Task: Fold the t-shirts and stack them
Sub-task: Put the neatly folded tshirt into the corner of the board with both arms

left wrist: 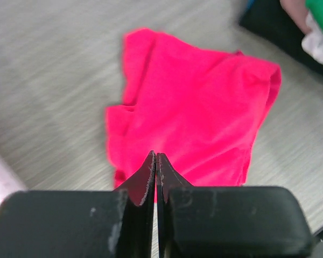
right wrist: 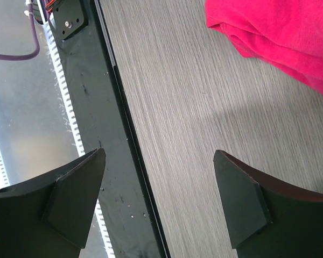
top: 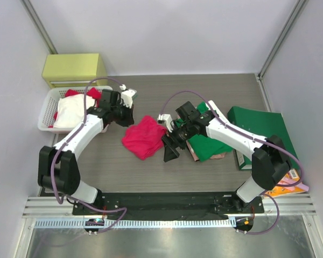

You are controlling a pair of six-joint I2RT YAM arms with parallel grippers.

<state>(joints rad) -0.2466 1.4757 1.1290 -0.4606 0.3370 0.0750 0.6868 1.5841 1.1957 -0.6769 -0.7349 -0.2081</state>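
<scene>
Red t-shirt [top: 144, 137] bunched, no clear long axis, neck hidden.

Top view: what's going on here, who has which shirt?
Nobody holds a shirt. The left fingers are shut above the edge of the crumpled red t-shirt; they pinch no cloth. The right fingers stand open above bare table beside it. The green t-shirt lies off to the right.
</scene>
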